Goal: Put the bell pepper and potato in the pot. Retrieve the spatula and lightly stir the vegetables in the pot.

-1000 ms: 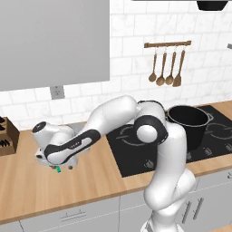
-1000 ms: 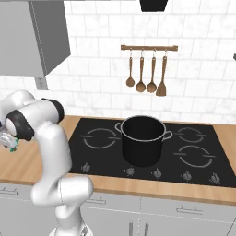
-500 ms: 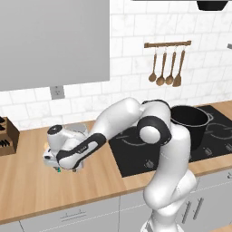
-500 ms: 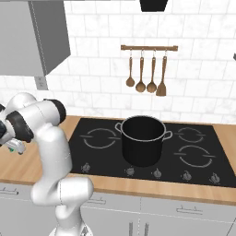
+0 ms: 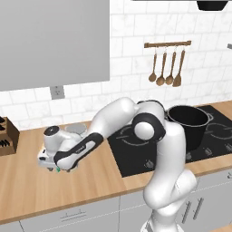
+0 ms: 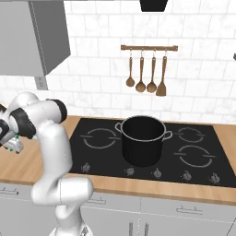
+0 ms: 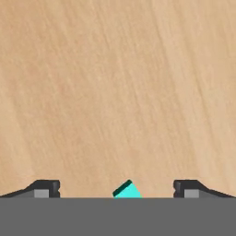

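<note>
The tool [image 7: 117, 190] hangs low over the smooth, pale-grained wooden counter [image 7: 115, 83], its dark fingers wide apart and holding nothing. A flat teal tip, seemingly the spatula [image 7: 126, 190], lies on the wood between them. The tall black pot [image 6: 142, 139] stands on the hob, well apart.

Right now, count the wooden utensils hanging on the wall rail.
4, side by side on the rail: three spoons then a turner at right. None looks hidden.
</note>
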